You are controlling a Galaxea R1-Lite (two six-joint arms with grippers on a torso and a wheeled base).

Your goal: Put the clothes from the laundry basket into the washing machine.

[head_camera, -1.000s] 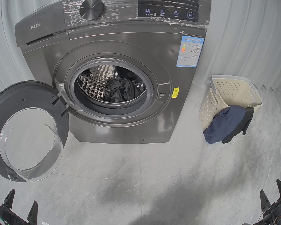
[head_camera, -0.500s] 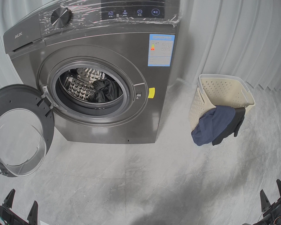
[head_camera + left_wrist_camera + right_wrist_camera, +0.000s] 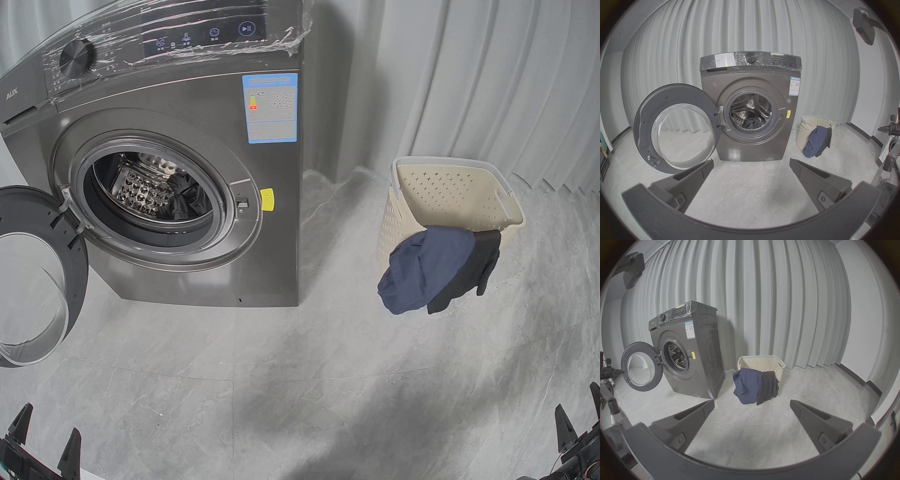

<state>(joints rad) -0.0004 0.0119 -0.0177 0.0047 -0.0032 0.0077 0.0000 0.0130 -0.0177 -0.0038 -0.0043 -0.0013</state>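
Basket (image 3: 451, 187) draped with clothes (image 3: 428, 269), garment (image 3: 185, 197) in drum (image 3: 134, 186)

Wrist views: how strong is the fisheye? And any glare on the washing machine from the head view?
Left wrist view: heavy barrel distortion, curtain folds bow outward, corners black. Right wrist view: same, with the washing machine throwing a shadow onto the curtain behind. Head view: bright glare streaks on the plastic film across the machine's top; drum reflects light spots.

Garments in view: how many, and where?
3. A blue garment and a black garment hang over the front rim of the basket; a dark garment lies in the washer drum. More may be hidden in either.
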